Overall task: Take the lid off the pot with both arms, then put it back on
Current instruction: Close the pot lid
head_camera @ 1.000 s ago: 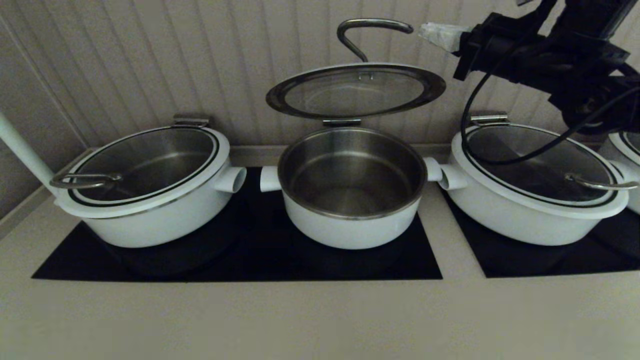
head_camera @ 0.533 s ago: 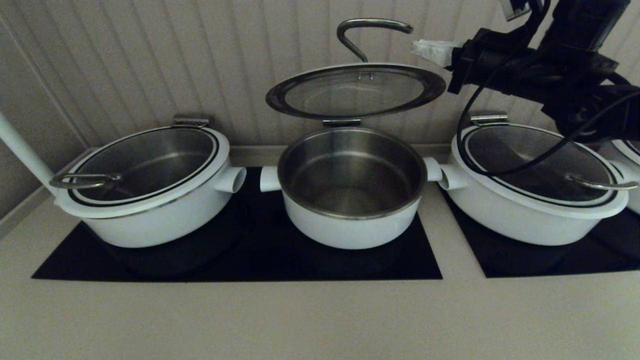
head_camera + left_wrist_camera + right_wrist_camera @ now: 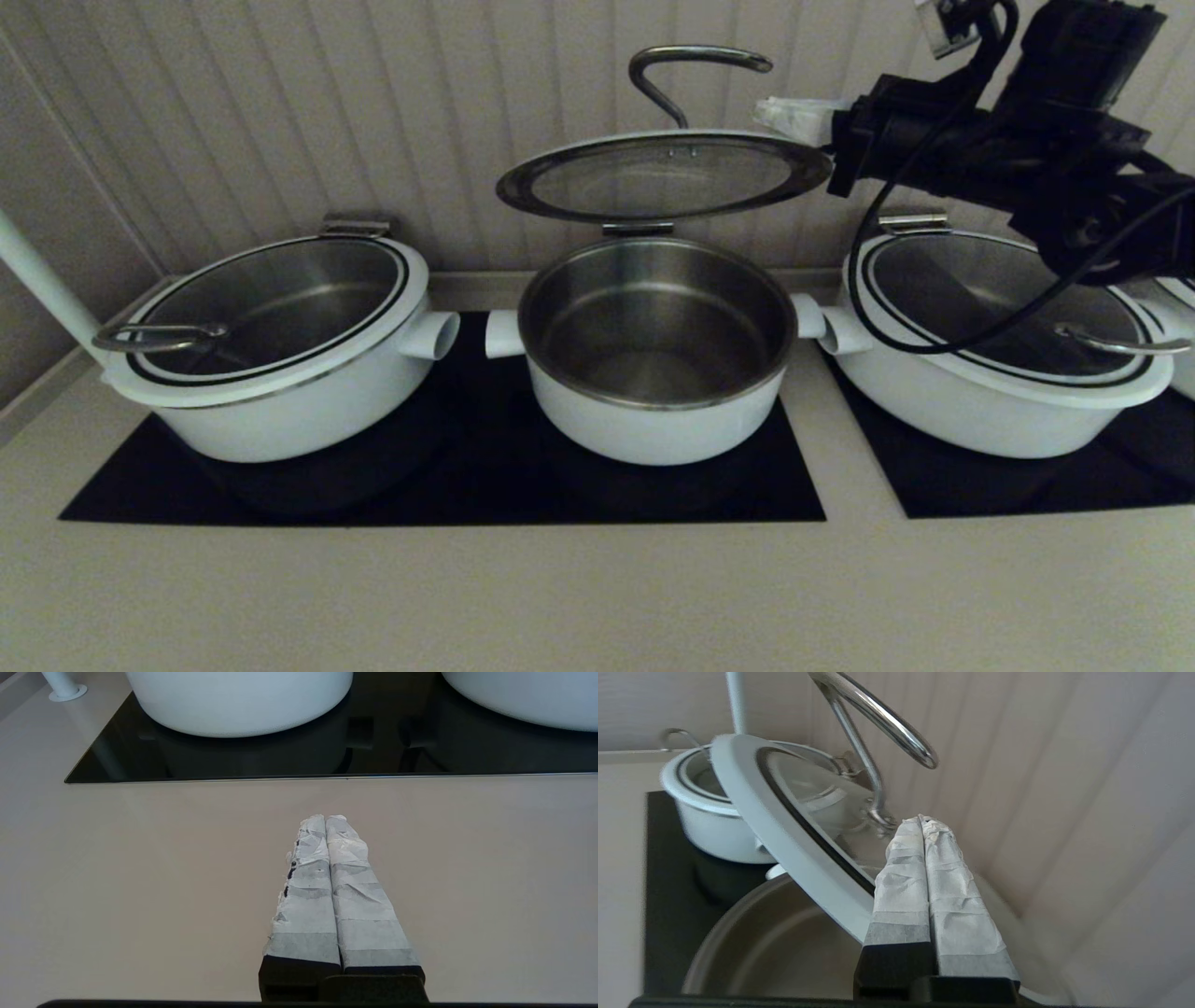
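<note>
The pot [image 3: 653,420], white with a steel inner bowl, stands open on the right half of the black cooktop [image 3: 448,490]. Its glass lid [image 3: 658,177] is tilted up on the rear hinge, with the curved steel handle [image 3: 695,58] on top. My right gripper [image 3: 773,112] is shut on nothing, at the lid's upper right edge. In the right wrist view this gripper [image 3: 923,819] lies along the lid's [image 3: 784,826] outer face, close to the foot of the handle [image 3: 878,723]. My left gripper [image 3: 325,817] is shut and empty over the bare counter, outside the head view.
A lidded white pot [image 3: 280,345] stands left of the open one, another [image 3: 999,345] stands to its right under my right arm, and a further one [image 3: 1178,280] shows at the right edge. A ribbed wall runs close behind. A white pole [image 3: 37,280] rises at far left.
My right gripper has moved left and slightly down to the lid's right edge. The lid and its handle have tipped a little lower toward the pot.
</note>
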You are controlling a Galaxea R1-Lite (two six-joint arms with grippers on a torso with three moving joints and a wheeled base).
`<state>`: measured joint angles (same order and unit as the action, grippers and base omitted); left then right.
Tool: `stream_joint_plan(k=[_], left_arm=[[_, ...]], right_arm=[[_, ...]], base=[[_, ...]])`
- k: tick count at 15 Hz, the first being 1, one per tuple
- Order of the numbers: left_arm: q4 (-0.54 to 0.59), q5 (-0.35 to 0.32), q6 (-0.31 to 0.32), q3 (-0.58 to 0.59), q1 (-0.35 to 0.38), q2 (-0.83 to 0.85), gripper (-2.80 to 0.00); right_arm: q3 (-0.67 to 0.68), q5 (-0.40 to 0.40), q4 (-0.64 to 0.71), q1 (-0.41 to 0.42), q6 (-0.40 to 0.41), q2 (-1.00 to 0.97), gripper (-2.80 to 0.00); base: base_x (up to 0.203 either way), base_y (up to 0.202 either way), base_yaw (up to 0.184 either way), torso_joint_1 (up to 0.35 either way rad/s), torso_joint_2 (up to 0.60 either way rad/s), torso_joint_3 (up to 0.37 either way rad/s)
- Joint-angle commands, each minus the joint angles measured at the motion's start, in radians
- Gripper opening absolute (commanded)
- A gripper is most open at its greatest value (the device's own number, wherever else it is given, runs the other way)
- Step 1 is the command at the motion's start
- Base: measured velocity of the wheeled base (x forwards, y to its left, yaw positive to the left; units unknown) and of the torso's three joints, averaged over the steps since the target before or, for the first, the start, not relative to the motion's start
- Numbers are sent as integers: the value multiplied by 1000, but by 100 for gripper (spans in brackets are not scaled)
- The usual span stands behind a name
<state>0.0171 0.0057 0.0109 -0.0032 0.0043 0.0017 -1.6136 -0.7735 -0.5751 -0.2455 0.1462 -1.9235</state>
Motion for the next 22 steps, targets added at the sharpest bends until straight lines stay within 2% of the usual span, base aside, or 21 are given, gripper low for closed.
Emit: stream_joint_plan(k=[1,9,22], left_arm=[[0,0,0,0,0,-2,-280],[0,0,0,0,0,-2,-280],[0,0,0,0,0,-2,-280]], right_arm=[[39,-21,-2,-5,1,28,-280],[125,-24,58,-5,3,89,-280],[357,-23,40,-7,13,159,-280]], base=[[0,0,0,0,0,0],[0,0,0,0,0,0],[0,0,0,0,0,0]])
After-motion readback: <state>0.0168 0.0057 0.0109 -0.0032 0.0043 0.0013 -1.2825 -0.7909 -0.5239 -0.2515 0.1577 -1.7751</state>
